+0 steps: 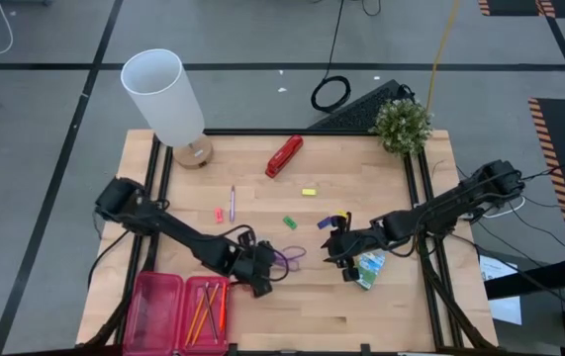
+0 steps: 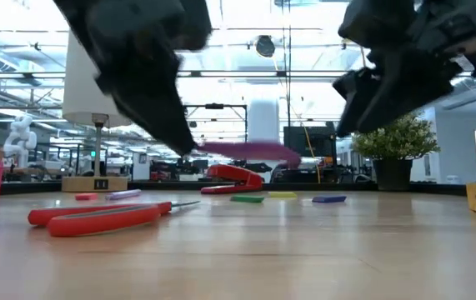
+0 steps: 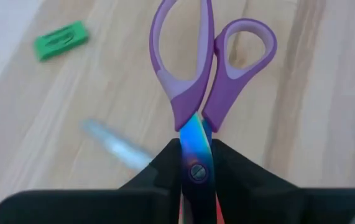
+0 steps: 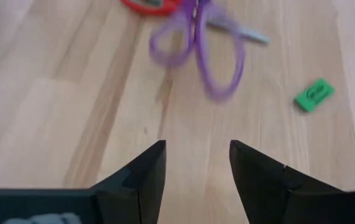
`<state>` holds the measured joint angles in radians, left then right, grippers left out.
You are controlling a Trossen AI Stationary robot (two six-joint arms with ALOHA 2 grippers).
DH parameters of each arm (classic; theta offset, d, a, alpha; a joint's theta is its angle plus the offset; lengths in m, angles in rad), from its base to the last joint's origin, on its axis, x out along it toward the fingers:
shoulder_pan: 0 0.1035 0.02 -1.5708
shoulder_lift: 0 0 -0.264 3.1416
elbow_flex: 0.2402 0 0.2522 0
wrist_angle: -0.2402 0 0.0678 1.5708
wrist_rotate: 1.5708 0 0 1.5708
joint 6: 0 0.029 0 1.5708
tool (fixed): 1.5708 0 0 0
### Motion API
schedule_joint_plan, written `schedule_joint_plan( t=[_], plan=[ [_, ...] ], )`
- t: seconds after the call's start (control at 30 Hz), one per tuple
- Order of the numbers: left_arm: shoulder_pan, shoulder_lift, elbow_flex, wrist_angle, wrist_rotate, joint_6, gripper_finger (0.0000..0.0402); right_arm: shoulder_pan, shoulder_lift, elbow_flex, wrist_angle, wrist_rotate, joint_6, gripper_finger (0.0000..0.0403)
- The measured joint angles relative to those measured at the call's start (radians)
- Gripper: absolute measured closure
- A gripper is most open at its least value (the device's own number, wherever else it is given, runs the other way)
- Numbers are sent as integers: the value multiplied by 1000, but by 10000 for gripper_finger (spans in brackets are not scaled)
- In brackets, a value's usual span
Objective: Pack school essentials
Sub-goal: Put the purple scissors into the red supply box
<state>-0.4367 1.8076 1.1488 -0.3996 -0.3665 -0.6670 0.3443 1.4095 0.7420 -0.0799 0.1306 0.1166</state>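
Note:
The purple-handled scissors [image 3: 208, 68] hang above the table with my left gripper [image 1: 260, 274] shut on them; their handles [image 1: 289, 257] point toward the table's right. The low view shows them [image 2: 250, 150] lifted off the wood. Red-handled scissors [image 2: 96, 217] lie flat on the table under them. My right gripper [image 4: 196, 165] stands open just right of the purple handles, with nothing between its fingers. The green-yellow crayon box [image 1: 370, 268] lies beside it. A pink case [image 1: 178, 311] at the near left holds orange pencils [image 1: 203, 309]. My left gripper pinches the purple scissors' closed blades at the pivot screw [image 3: 194, 171], one finger on each edge of the blades. The fingers lie along the scissors and the handles stick out beyond the fingertips. The scissors are lifted clear of the table, roughly level.
Small erasers lie mid-table: green [image 1: 289, 222], yellow [image 1: 309, 192], pink [image 1: 219, 214], blue [image 1: 328, 222]. A purple pen [image 1: 232, 203] lies nearby. A red stapler [image 1: 284, 155], a white lamp [image 1: 163, 99] and a potted plant [image 1: 401, 126] stand along the far edge.

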Motion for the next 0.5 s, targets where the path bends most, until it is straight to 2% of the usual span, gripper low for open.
schedule_joint_plan(
  t=[0.13,0.3,0.5],
  plan=[
    [-48,-93,3,-112,0,-131,335,0,-6,-21,0,5,3,234],
    [-146,-187,2,-267,7,-369,327,0,-6,-24,22,5,-2,234],
    [-275,-234,2,-364,9,-672,333,0,-6,-24,101,4,-25,234]
  ],
)
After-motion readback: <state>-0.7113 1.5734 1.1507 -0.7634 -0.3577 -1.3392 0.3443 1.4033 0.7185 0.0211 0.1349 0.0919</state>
